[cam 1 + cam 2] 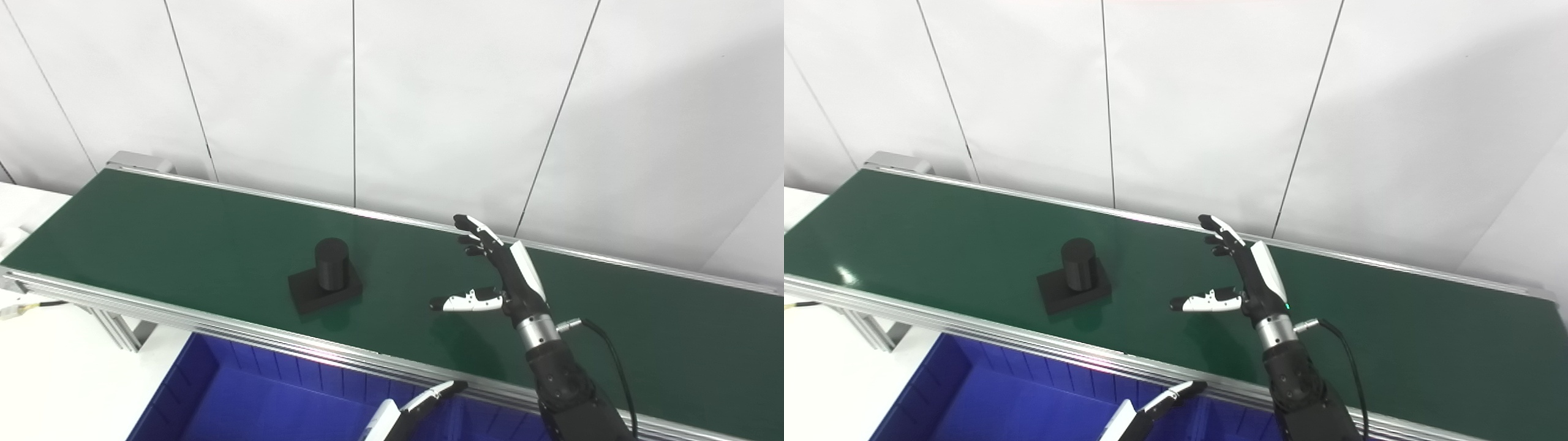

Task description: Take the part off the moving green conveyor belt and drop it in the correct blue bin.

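Right hand (pixel 511 275) hovers over the conveyor belt (pixel 153 226), fingers spread, positioned to intercept the black part (pixel 326 277) resting well apart. Left hand (pixel 416 404) is mostly cropped; state indeterminate.

Bright, even overhead light keeps both views sharp, casting soft grey shadows on the white wall (pixel 643 122) and faint glare on the green belt (pixel 845 272).

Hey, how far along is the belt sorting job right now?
Nothing is done yet: the black part sits on the green belt, untouched. The right hand hovers open over the belt, apart from the part. The left hand waits low by the blue bin. Grasping and dropping remain.
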